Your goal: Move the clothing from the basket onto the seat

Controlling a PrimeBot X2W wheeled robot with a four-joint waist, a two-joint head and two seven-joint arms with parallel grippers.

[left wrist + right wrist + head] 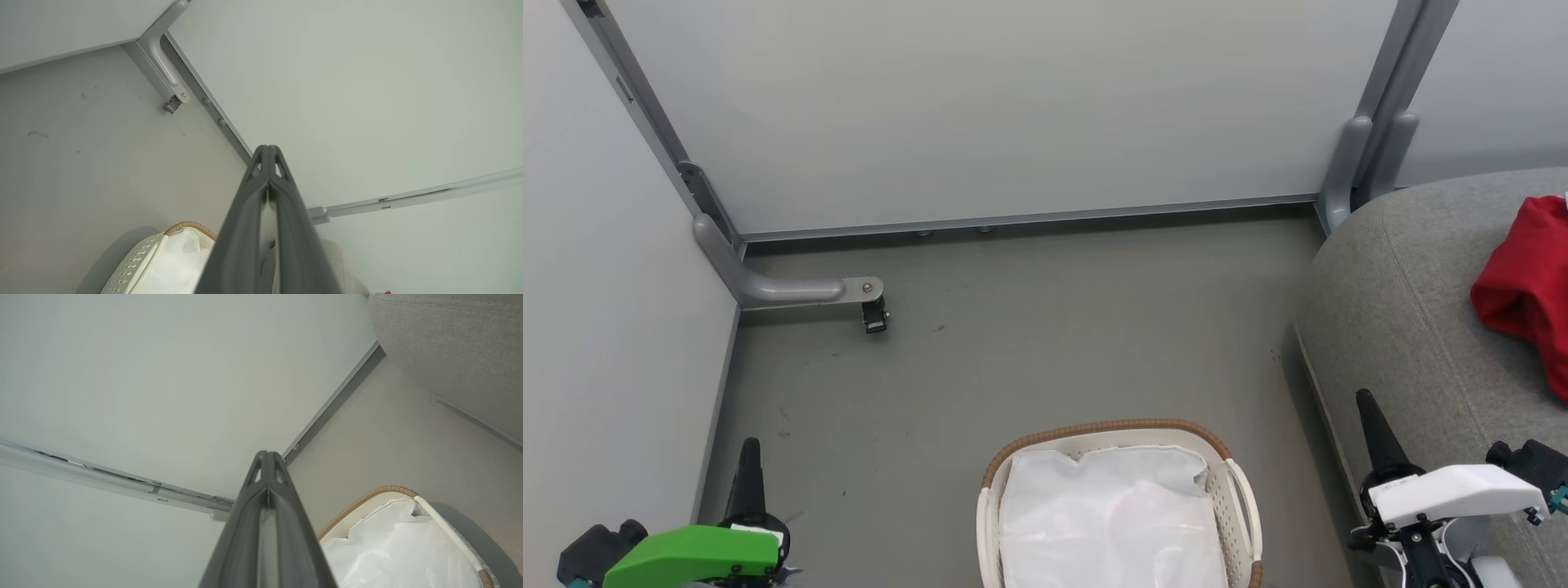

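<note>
Down low, the left gripper (749, 478) has its two long dark fingers pressed flat together into one tapering spike, clenched with no cloth between them; the left wrist view shows the tips (268, 150) meeting. The right gripper (1372, 433) is clenched the same way, its ribbed tips (267, 454) touching. Between the two, on the smooth grey-green floor (1054, 343), stands the oval basket (1094, 428), cream plastic with perforated sides and a brown woven-look rim. A crinkly, glossy white liner (1111, 523) billows inside it. Just beside the basket rises the rounded corner of the seat (1405, 310), coarse grey woven fabric with a stitched seam. The clothing (1523, 286), a soft red crumpled heap, lies on the seat's top, back from that corner. Pale matte wall panels (1013, 106) in grey metal rails meet the floor's far edge.
</note>
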